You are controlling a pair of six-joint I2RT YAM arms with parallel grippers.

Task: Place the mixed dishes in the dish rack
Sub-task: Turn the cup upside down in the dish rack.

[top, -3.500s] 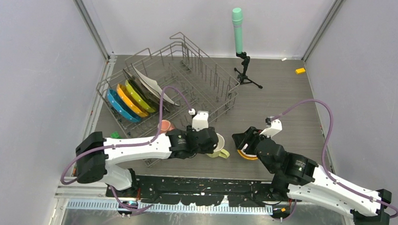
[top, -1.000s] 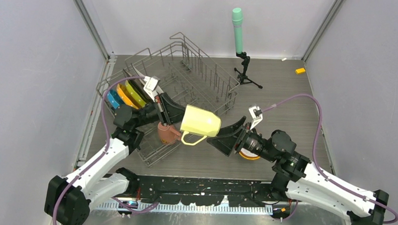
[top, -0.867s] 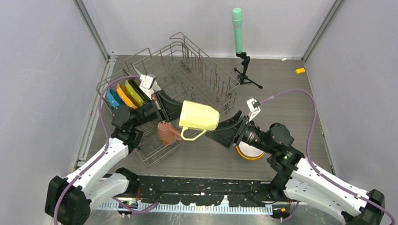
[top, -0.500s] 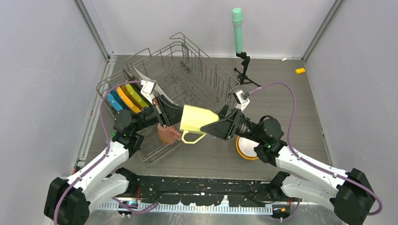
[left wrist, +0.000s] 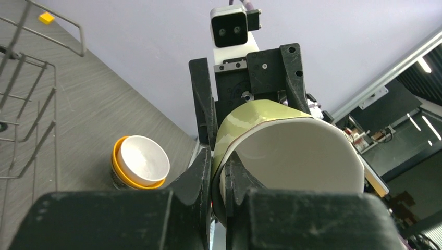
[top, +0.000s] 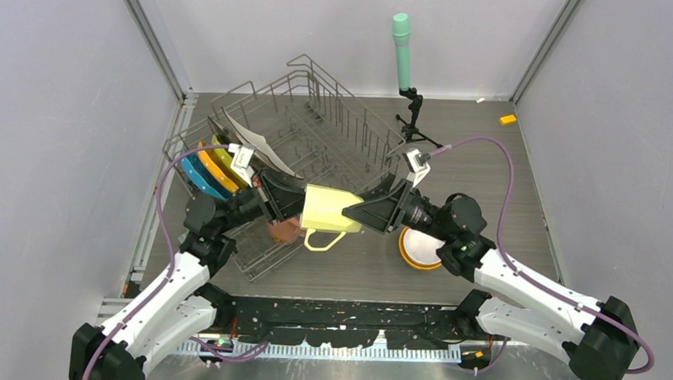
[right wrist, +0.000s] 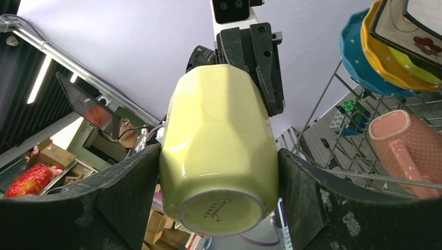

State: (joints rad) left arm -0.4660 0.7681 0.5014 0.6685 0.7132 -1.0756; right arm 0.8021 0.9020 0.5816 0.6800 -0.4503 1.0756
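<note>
A pale-yellow mug (top: 326,208) hangs on its side in the air just in front of the dish rack (top: 365,115). My left gripper (top: 297,204) is shut on its rim (left wrist: 229,156), one finger inside and one outside. From the right, my right gripper (top: 349,214) straddles the mug's base (right wrist: 219,213); its fingers (right wrist: 294,198) lie against both flanks with no visible gap. Blue (top: 197,175), orange (top: 214,170) and yellow-green (top: 226,159) plates and a white square plate (top: 254,141) stand in the rack. A pink mug (right wrist: 401,135) lies in the rack's near corner.
A white bowl nested in an orange bowl (top: 420,248) sits on the table under my right arm. A green-topped cylinder on a black tripod (top: 402,40) stands behind the rack. A small orange block (top: 508,120) lies at the far right. A small blue-green box (right wrist: 354,109) sits beside the rack.
My right gripper has come in from the right, and its fingers now flank the mug's base. The left gripper has carried the mug slightly left and up.
</note>
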